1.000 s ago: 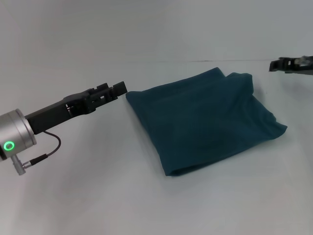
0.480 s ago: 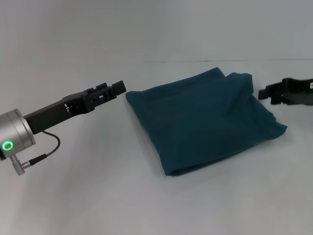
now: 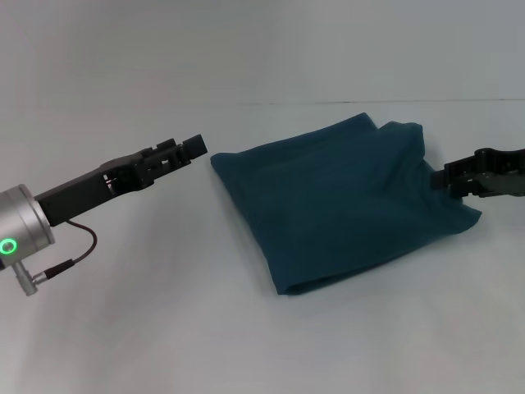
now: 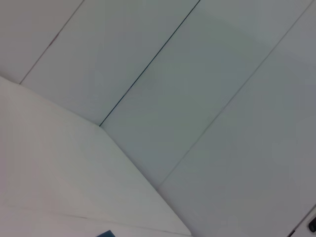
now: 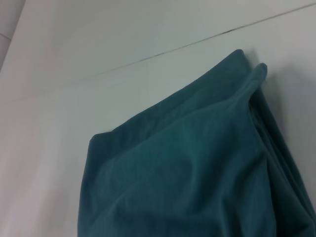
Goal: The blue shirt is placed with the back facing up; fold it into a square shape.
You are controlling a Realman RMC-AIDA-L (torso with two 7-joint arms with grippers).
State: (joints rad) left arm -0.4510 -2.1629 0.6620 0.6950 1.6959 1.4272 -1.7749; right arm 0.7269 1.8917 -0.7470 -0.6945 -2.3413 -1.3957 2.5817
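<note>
Blue shirt [image 3: 340,201] folded mid-table; right gripper [image 3: 447,177] at its right edge, left gripper [image 3: 194,145] just off left corner; finger states: cannot tell.

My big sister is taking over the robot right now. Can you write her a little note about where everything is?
Left tool: hovering over the table, off the shirt's left corner, not touching it.
Right tool: at the shirt's right edge; contact with the cloth is unclear.
The blue shirt lies mid-table, already folded into a rough, thick square with layers showing at its edges. The far right corner bulges up a bit.
Done: the main folds.
Left: probably just tidying that puffy right side, then pulling both arms away.
</note>
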